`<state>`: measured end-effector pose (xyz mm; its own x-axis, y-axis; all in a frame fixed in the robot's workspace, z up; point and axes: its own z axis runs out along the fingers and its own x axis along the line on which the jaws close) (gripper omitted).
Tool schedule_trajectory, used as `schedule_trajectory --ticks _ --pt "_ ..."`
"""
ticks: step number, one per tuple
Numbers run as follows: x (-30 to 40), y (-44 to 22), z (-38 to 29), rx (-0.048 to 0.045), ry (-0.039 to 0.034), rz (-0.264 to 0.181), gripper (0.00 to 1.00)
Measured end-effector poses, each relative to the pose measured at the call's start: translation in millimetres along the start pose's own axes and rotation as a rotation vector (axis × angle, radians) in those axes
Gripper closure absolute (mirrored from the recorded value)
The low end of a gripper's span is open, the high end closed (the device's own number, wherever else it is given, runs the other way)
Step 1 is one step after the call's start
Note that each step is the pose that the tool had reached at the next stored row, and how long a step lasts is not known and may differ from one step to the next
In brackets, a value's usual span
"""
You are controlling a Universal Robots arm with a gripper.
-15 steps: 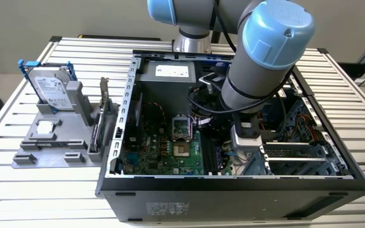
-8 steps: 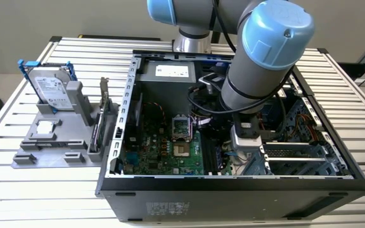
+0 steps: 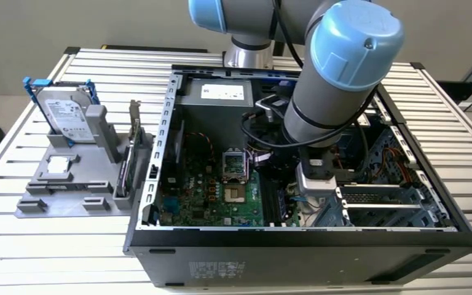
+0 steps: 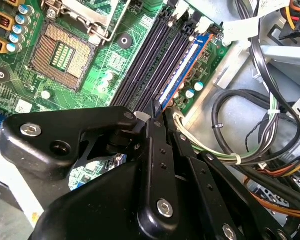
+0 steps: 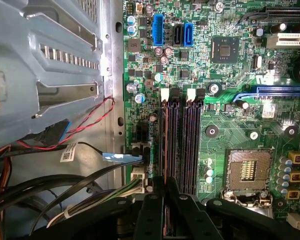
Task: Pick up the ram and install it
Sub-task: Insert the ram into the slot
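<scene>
Exterior view: an open computer case [image 3: 302,236] lies on a slatted metal surface [image 3: 39,246], and the arm reaches down into it, its hand [image 3: 297,200] low over the green motherboard [image 3: 211,196], just beside the board's edge on the side away from the grey fixture [image 3: 72,184]. That fixture stands outside the case and carries a silver hard drive [image 3: 66,120] with blue rails (upright in its cradle). Second wrist view: the black hand [image 4: 155,112] sits directly over the row of memory slots [image 4: 150,65], its fingers [image 4: 157,150] drawn close together on the near end of the ram [image 4: 182,67], a thin stick with a blue edge standing on its long side in the slot farthest from the processor socket [image 4: 62,55]; whether it is fully seated cannot be told. A bundle of cables [image 4: 240,145] lies beyond the ram, off the board's edge. First wrist view: the hand [image 5: 165,187] meets the near end of the memory slots [image 5: 182,140], the fingers [image 5: 152,215] converging on the slot farthest from the processor socket [image 5: 247,172]; the ram itself cannot be made out here. Red and black wires [image 5: 85,125] cross the case's metal wall [image 5: 50,65] beside the board.
</scene>
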<state>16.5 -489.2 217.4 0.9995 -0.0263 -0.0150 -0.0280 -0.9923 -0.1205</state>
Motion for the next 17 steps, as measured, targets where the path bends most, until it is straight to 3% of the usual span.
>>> schedule_trajectory --ticks 17 --pt "0.0 0.2 2.0 0.0001 0.0000 0.000 1.00"
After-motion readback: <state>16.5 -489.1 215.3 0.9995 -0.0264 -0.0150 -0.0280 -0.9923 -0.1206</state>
